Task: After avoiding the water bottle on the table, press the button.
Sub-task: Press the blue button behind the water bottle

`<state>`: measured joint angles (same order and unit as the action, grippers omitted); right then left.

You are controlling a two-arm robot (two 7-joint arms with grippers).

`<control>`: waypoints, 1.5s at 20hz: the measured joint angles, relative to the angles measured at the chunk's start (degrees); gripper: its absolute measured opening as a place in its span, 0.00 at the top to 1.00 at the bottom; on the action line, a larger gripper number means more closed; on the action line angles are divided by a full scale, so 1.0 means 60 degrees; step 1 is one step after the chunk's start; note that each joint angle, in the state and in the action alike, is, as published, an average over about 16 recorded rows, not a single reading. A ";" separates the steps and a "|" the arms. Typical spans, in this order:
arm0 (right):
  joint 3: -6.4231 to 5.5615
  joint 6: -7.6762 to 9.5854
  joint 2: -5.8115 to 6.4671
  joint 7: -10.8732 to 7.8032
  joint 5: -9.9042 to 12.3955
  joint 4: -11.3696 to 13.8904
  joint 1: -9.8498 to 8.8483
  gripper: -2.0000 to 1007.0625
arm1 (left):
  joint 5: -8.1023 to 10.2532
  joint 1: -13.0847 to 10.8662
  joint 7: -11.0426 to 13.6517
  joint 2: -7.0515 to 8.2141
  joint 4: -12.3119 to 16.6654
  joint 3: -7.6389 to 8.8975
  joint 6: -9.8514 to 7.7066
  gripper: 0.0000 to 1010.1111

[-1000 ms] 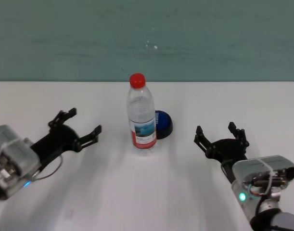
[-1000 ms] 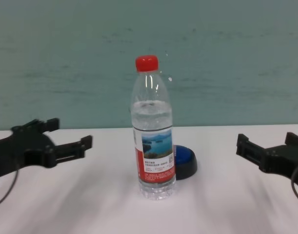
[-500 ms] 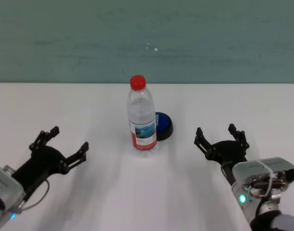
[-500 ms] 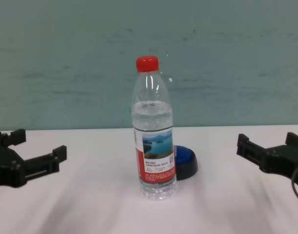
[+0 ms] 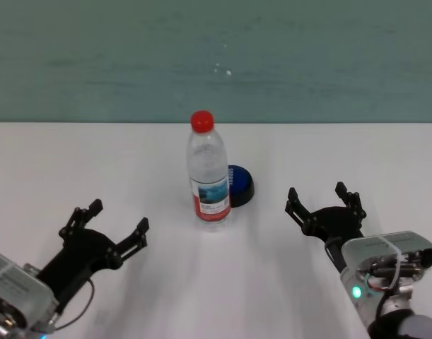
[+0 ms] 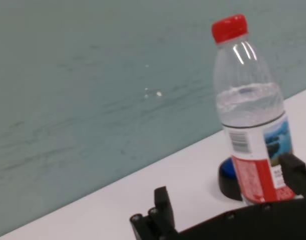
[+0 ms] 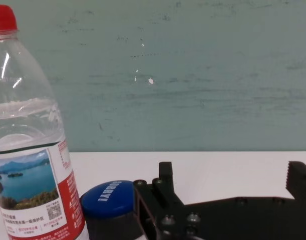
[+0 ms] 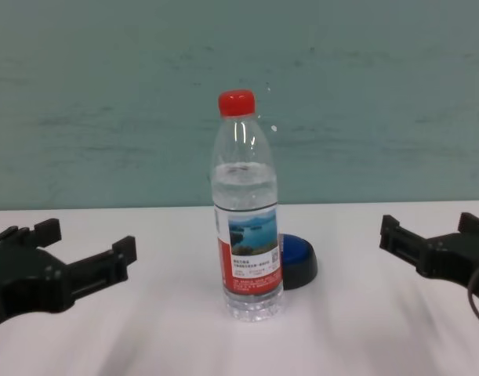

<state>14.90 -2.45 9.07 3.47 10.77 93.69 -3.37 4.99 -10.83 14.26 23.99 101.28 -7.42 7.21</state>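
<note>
The water bottle (image 5: 207,173) stands upright at the middle of the white table (image 5: 95,155), clear with a red cap and a lake-picture label. Right behind it, slightly to its right, sits the blue button (image 5: 240,186) on its black base, partly hidden by the bottle (image 8: 247,211) in the chest view, where the button (image 8: 296,258) peeks out. My left gripper (image 5: 119,217) is open near the front left, well short of the bottle and pointing toward it. My right gripper (image 5: 317,194) is open to the right of the button, holding nothing.
A teal wall runs behind the table's far edge. Bare white tabletop lies on both sides of the bottle and between each gripper and it. In the right wrist view the button (image 7: 110,200) shows beside the bottle (image 7: 27,140).
My left gripper pulled back toward me from its spot farther out on the left, then shifted slightly right toward the bottle. The right arm, bottle and button have not moved.
</note>
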 joint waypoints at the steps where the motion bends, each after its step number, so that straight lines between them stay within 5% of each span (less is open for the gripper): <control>1: 0.0000 0.0000 0.0000 0.0000 0.0000 0.0000 0.0000 0.00 | -0.0017 -0.0049 -0.0056 -0.0105 0.0064 -0.0017 -0.0049 0.01; 14: 0.0000 0.0000 0.0001 0.0000 0.0000 0.0000 0.0000 0.00 | -0.0612 -0.0156 -0.0427 -0.1171 0.0155 -0.0571 -0.0421 0.01; 22: 0.0000 0.0000 0.0001 0.0000 0.0000 0.0000 0.0000 0.00 | -0.1077 -0.0336 -0.0340 -0.1193 0.0108 -0.0842 -0.0427 0.01; 30: 0.0000 0.0000 0.0001 0.0000 0.0000 0.0000 0.0000 0.00 | -0.1301 -0.0589 -0.0328 -0.1066 0.0058 -0.0763 -0.0035 0.01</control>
<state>14.90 -2.44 9.07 3.47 10.77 93.69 -3.37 -2.82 -14.37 12.30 17.60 101.63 -12.00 7.00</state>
